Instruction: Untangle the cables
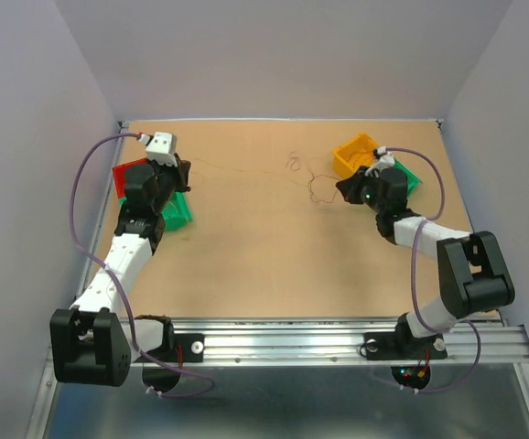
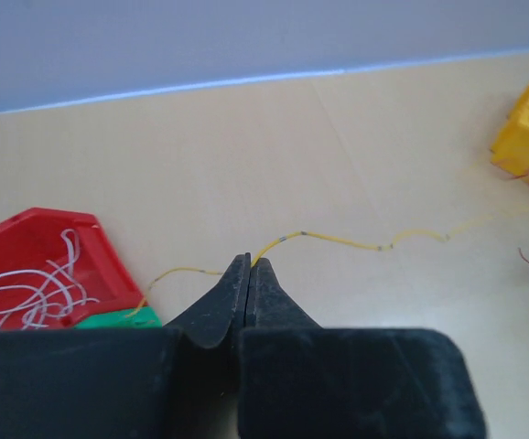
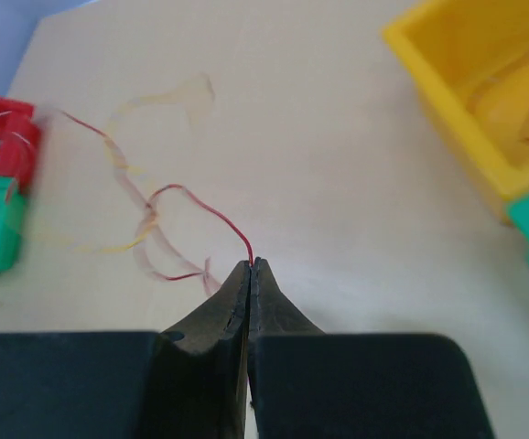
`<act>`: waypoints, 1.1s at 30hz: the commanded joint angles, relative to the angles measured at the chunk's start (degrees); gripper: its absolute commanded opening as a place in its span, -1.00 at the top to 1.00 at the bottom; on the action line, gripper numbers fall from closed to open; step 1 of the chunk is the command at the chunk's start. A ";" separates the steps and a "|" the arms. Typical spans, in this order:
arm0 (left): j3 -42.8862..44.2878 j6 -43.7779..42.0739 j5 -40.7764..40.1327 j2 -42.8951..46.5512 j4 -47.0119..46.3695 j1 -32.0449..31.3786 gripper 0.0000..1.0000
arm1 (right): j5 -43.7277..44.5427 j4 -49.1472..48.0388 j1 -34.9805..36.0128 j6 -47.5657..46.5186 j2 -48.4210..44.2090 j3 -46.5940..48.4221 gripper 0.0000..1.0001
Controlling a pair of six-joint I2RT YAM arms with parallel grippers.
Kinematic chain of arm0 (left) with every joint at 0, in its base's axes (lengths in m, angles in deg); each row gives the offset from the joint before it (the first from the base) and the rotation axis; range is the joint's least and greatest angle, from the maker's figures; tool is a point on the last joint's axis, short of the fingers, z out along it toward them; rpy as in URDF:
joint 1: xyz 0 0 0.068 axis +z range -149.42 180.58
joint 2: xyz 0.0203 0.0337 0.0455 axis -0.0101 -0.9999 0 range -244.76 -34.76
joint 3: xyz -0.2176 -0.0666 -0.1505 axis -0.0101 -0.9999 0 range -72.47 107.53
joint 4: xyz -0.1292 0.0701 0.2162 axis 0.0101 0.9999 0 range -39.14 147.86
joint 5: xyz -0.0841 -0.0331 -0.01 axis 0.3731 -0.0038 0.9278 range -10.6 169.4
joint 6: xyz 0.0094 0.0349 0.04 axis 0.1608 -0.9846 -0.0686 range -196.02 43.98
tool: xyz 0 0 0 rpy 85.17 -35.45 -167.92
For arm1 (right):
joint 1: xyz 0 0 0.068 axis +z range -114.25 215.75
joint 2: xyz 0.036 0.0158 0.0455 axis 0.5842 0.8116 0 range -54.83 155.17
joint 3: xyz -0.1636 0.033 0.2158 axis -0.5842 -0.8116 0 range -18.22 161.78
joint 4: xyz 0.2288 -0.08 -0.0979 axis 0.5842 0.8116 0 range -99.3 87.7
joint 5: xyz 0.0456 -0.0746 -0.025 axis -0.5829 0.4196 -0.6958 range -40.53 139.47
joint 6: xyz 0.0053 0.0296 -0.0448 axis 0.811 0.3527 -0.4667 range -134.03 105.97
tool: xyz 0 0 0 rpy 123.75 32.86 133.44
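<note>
My left gripper (image 2: pixel 251 263) is shut on a thin yellow cable (image 2: pixel 338 240) that runs through the air above the table towards the right. In the top view this cable (image 1: pixel 246 172) stretches from the left gripper (image 1: pixel 188 166) towards the table's middle. My right gripper (image 3: pixel 251 263) is shut on a thin red cable (image 3: pixel 205 206) that curls left into loose loops mixed with pale and yellow strands. In the top view those loops (image 1: pixel 315 187) lie just left of the right gripper (image 1: pixel 341 188). A small separate tangle (image 1: pixel 294 165) lies a little farther back.
A red bin (image 2: pixel 109 256) holding whitish wires (image 2: pixel 36 288) and a green bin (image 1: pixel 178 212) stand under the left arm. A yellow bin (image 1: pixel 354 152) with brownish wires and a green bin (image 1: pixel 409 176) stand behind the right arm. Walls enclose the table.
</note>
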 commanded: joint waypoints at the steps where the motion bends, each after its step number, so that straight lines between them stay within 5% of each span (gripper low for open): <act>1: -0.87 5.36 -3.50 4.25 -7.72 3.35 1.00 | 3.05 -1.36 -5.10 5.33 -3.69 -4.39 0.99; 14: -2.54 10.56 0.45 4.87 -11.59 10.83 1.00 | 9.47 -1.45 -10.74 8.07 -22.04 -14.24 0.99; 18: -2.02 10.47 10.45 2.50 -12.38 10.83 1.00 | 4.64 -0.66 -10.66 6.93 -24.26 -12.15 0.99; 33: -3.16 8.89 15.93 0.38 -15.72 8.90 1.00 | 6.91 2.33 -11.10 5.78 -2.74 12.27 0.99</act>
